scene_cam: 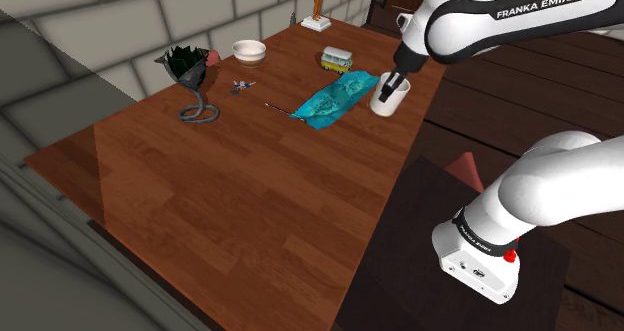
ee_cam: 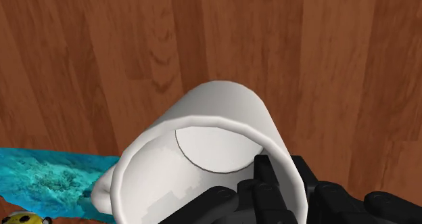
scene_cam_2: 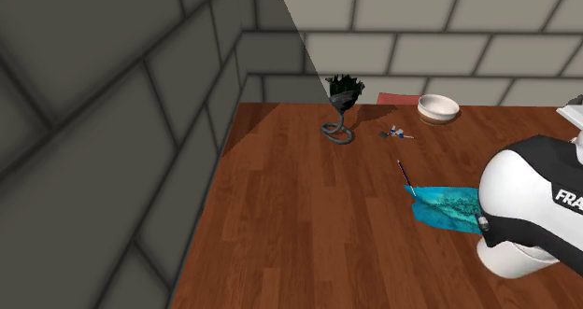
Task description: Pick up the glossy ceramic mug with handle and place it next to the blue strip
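Note:
A glossy white mug (scene_cam: pixel 386 99) stands at the near-right end of the blue strip (scene_cam: pixel 338 97), a crumpled turquoise cloth on the wooden table (scene_cam: pixel 230 199). My black gripper (scene_cam: pixel 397 79) comes down onto the mug's rim. In the wrist view my gripper (ee_cam: pixel 280 172) is shut on the wall of the mug (ee_cam: pixel 216 114), one finger inside and one outside. The mug looks tilted there, its handle side toward the blue strip (ee_cam: pixel 47 178). Whether its base touches the table I cannot tell. In the second exterior view my white arm (scene_cam_2: pixel 533 214) covers part of the blue strip (scene_cam_2: pixel 447 204).
A black spiral vase with a dark plant (scene_cam: pixel 193 79), a white bowl (scene_cam: pixel 249 51), a small toy van (scene_cam: pixel 337 59), a statuette (scene_cam: pixel 318 4) and a thin pen (scene_cam: pixel 283 108) stand further along the table. The table's right edge runs just beside the mug.

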`<state>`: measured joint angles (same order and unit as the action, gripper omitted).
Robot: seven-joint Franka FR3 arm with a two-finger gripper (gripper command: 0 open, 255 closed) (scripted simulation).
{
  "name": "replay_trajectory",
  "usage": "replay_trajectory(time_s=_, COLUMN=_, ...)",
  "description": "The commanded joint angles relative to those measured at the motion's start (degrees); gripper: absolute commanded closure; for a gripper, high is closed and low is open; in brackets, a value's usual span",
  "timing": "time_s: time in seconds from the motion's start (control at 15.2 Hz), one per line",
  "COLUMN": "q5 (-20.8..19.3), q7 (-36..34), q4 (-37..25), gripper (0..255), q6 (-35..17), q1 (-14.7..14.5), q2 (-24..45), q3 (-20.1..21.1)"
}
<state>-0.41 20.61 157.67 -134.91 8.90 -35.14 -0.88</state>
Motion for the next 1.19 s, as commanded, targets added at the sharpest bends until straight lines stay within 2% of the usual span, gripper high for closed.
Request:
replay_trajectory(time_s=0.0, q5=-1.05, q7=3.39, q4=0.28, gripper=255, q6=0.28, q1=1.53, q2=-0.59, q3=-2.76)
replay_trajectory(time_s=0.46, q5=-4.45, q7=14.88, q4=-1.64, gripper=255, q6=0.59, q1=6.50, q2=1.01, q3=-12.42)
replay_trajectory(time_s=0.86, q5=-5.85, q7=24.77, q4=-6.20, gripper=255, q6=0.67, q1=9.11, q2=5.40, q3=-20.77)
replay_trajectory(time_s=1.12, q5=-5.69, q7=25.29, q4=-4.31, gripper=255, q6=-3.05, q1=8.84, q2=7.25, q3=-21.55)
